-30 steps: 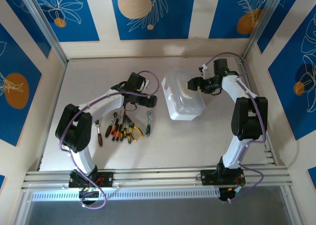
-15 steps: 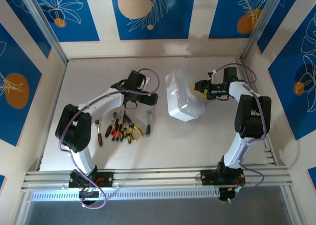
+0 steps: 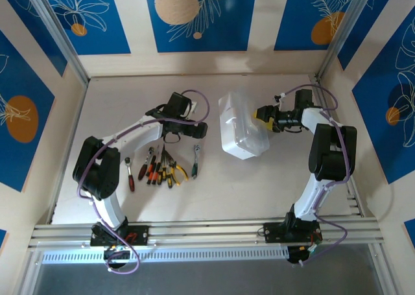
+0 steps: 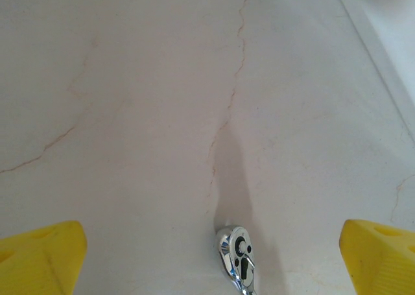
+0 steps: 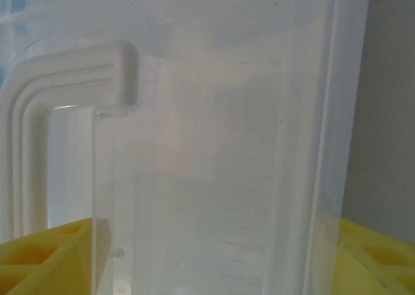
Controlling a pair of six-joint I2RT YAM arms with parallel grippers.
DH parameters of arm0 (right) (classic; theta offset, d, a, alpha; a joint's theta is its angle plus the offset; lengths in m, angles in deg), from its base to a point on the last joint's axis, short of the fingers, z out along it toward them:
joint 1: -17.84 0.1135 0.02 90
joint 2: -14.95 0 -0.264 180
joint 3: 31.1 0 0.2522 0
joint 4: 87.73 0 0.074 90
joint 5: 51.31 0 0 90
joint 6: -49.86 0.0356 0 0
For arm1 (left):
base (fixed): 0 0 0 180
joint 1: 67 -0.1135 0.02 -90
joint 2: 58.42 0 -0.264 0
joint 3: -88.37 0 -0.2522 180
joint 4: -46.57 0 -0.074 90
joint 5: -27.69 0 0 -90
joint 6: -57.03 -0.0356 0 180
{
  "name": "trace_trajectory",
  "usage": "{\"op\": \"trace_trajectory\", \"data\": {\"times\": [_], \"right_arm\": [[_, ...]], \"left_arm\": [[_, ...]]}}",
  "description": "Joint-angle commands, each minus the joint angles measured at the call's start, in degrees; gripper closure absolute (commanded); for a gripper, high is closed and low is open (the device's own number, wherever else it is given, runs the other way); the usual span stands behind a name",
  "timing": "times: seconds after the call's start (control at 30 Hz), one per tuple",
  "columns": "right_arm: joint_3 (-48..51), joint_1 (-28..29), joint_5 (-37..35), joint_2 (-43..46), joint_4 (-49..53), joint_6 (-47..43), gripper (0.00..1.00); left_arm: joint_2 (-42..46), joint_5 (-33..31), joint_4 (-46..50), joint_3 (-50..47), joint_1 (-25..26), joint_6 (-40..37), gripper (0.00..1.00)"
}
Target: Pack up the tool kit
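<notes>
Over the last second the right pincer [image 3: 260, 117] has swung off the top of the case [image 3: 241, 134] and come round to its right-hand edge. The case has turned with it and now lies skewed, its far end angled away from the pincer. In the last half second little moves. From the wrist, the yellow fingers [image 5: 42, 259] stand one on each side of the translucent wall, with the moulded handle [image 5: 65, 74] up and to the left of them. The jaws are widening slightly, and I cannot tell whether they are clenched on the wall or have let it go.

This looks like repositioning the case so that it can be opened. Packing itself is not yet begun: the hand tools [image 3: 159, 168] lie in a row on the table [image 3: 259, 198], well away from this pincer, across the case from it.

The right arm is folded high at the elbow, its forearm reaching level and sideways into the case.

The left arm has not shifted. It stretches low from its base, out over the tool row. The left pincer [image 3: 194, 131] is fully released and empty, and the ratchet [image 4: 237, 253] lies just under it, its head between the two spread fingertips, touching neither
</notes>
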Motion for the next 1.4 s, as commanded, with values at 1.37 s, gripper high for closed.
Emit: {"op": "trace_trajectory", "data": {"times": [1.37], "right_arm": [[-2.0,-2.7,-16.6,9.1,14.6,1.5,0.01]], "left_arm": [[0.3,9.2,3.7,7.0,0.4,2.9,0.00]]}}
